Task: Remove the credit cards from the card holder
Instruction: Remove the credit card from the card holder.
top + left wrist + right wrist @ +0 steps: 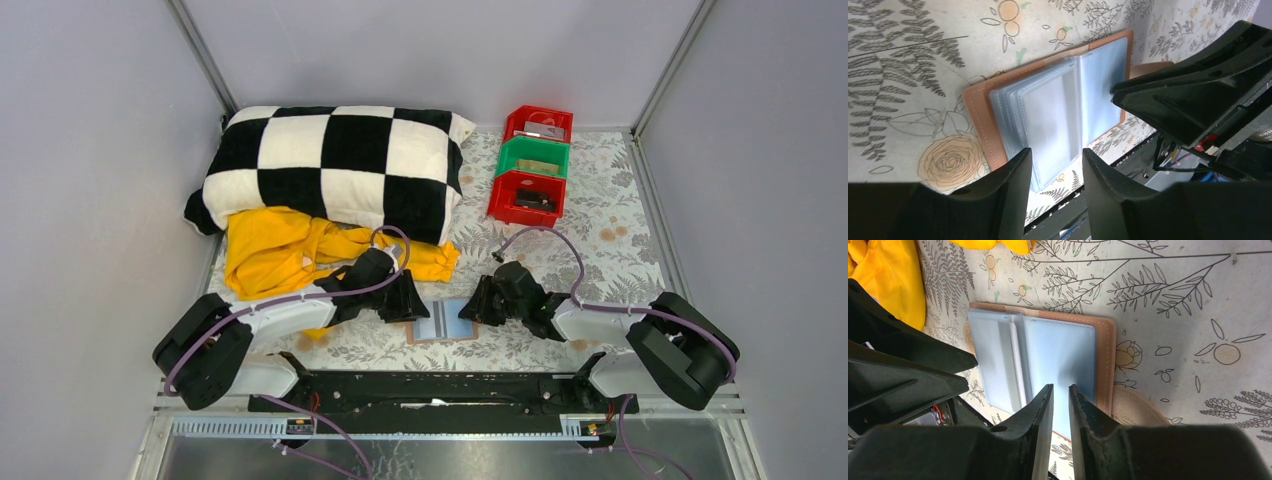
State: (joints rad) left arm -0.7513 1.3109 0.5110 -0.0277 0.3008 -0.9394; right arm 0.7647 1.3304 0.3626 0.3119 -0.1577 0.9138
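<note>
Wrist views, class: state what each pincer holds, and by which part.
Nothing: left pincer and right pincer hang part-open above the open card holder.

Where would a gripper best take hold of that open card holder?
Probably the clear sleeves fanned near the spine, pinched from above. The card holder lies open and flat, so its leather cover offers no raised edge, while the sleeves lift slightly.

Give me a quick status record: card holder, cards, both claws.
card holder: lying open between the claws, clear sleeves facing up
credit cards: a white one visible through the left-hand clear sleeve
left claw: jaws apart, over the sleeve stack's edge
right claw: jaws only narrowly apart, over the right-hand panel; no grip visible
</note>
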